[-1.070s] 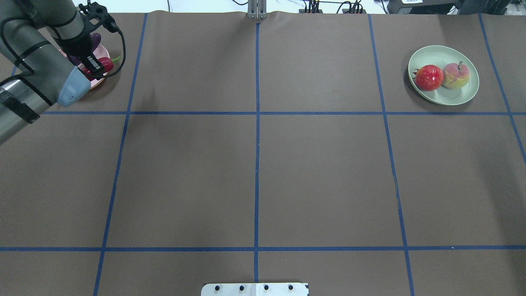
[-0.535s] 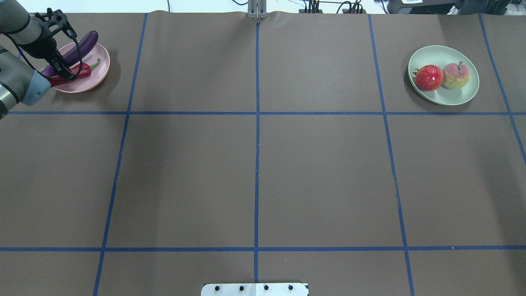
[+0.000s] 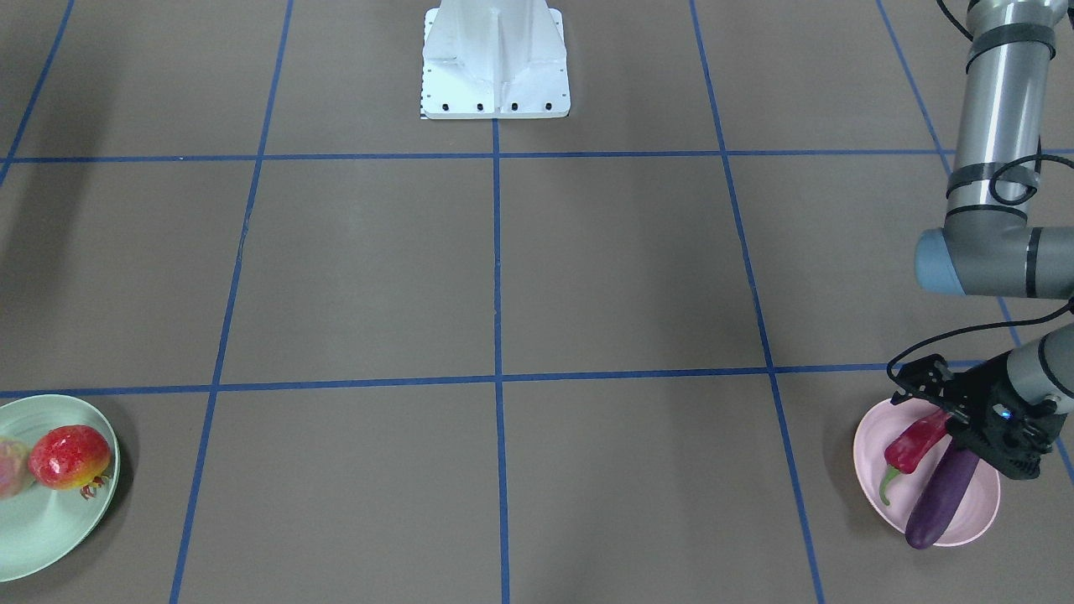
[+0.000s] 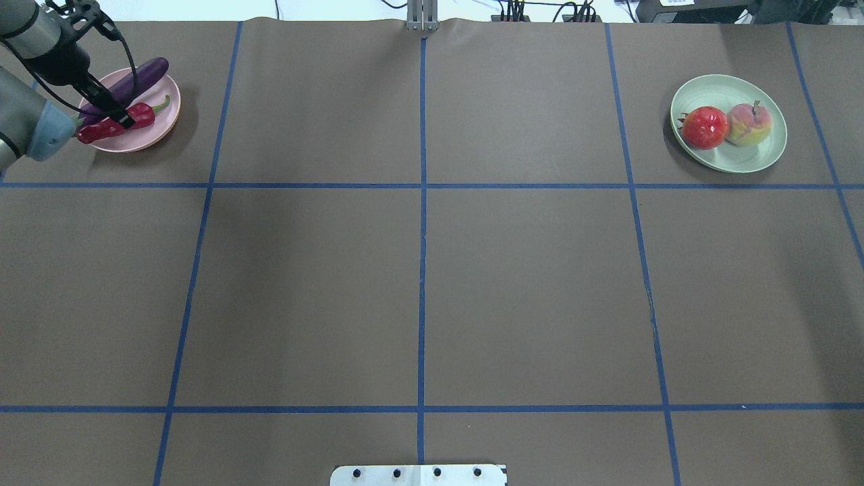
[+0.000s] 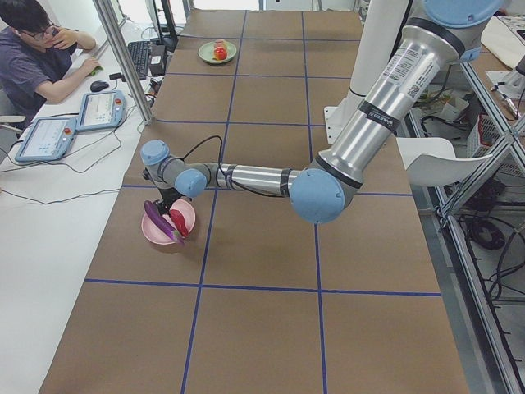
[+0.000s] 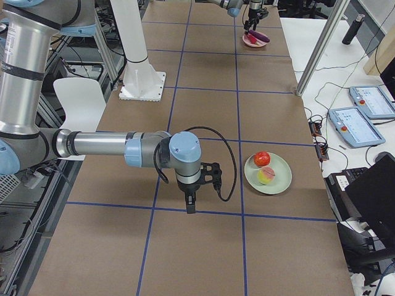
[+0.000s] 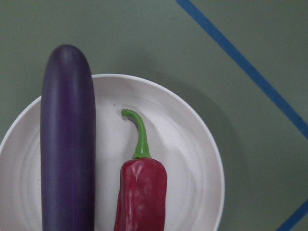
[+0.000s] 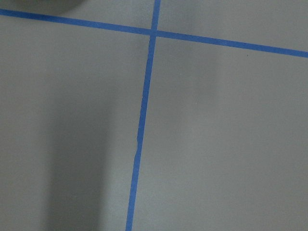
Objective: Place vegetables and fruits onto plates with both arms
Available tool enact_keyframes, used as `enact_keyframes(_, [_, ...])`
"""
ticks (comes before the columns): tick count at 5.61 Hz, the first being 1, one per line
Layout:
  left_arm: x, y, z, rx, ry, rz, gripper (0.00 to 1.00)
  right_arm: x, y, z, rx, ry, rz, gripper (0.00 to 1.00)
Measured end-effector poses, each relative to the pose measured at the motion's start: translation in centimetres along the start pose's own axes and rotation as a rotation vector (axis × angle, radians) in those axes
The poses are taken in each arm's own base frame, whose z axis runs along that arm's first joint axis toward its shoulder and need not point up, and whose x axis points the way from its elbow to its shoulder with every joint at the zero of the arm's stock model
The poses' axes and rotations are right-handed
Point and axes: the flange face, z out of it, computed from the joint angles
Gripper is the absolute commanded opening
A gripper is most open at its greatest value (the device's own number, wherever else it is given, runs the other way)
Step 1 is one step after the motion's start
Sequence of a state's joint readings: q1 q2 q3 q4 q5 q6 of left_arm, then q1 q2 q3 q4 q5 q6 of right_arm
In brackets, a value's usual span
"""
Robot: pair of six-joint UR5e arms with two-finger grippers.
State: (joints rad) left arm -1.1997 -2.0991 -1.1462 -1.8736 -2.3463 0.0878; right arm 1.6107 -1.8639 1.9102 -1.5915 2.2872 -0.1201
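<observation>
The purple eggplant [image 4: 138, 77] [image 7: 67, 144] and the red chili [image 4: 142, 115] [image 7: 140, 197] lie side by side in the pink plate [image 4: 150, 132] [image 3: 977, 513] at the far left. My left gripper [image 4: 120, 118] [image 3: 965, 428] hangs just above the chili's blunt end, open, holding nothing. At the far right, the pomegranate [image 4: 705, 127] and the peach [image 4: 748, 125] rest in the green plate [image 4: 742, 162]. Only the exterior right view shows my right gripper [image 6: 190, 206], low over bare table beside that plate, holding nothing; I cannot tell whether it is open or closed.
Blue tape lines divide the brown table into squares. The white robot base [image 3: 495, 67] stands at the near middle edge. A person [image 5: 33, 49] sits at a side bench with tablets, behind a metal post [image 5: 123, 57].
The left arm has shifted a little to the left, still over the pink plate. The chili, earlier under the gripper, now lies in the plate beside the eggplant.
</observation>
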Motion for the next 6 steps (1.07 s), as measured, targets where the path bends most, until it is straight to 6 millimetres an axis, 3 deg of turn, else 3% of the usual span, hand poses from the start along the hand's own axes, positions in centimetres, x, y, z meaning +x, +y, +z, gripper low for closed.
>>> enact_keyframes(1, [0.7, 3.4, -4.1, -0.029, -0.005, -0.177, 1.0, 0.0, 0.0, 0.0, 0.001, -0.001, 0.002, 1.0])
enact_keyframes(2, [1.0, 9.1, -8.1, -0.045, -0.048, -0.3, 1.0, -0.1, 0.0, 0.0, 0.002, -0.002, 0.002, 1.0])
enact_keyframes(4, [-0.9, 24.4, -12.9, -0.045, -0.129, -0.34, 1.0, 0.0, 0.0, 0.0, 0.0, -0.004, 0.004, 1.0])
enact_keyframes(6, [-5.5, 39.9, -14.4, -0.063, -0.137, -0.397, 1.0, -0.1, 0.0, 0.0, 0.001, -0.008, 0.004, 1.0])
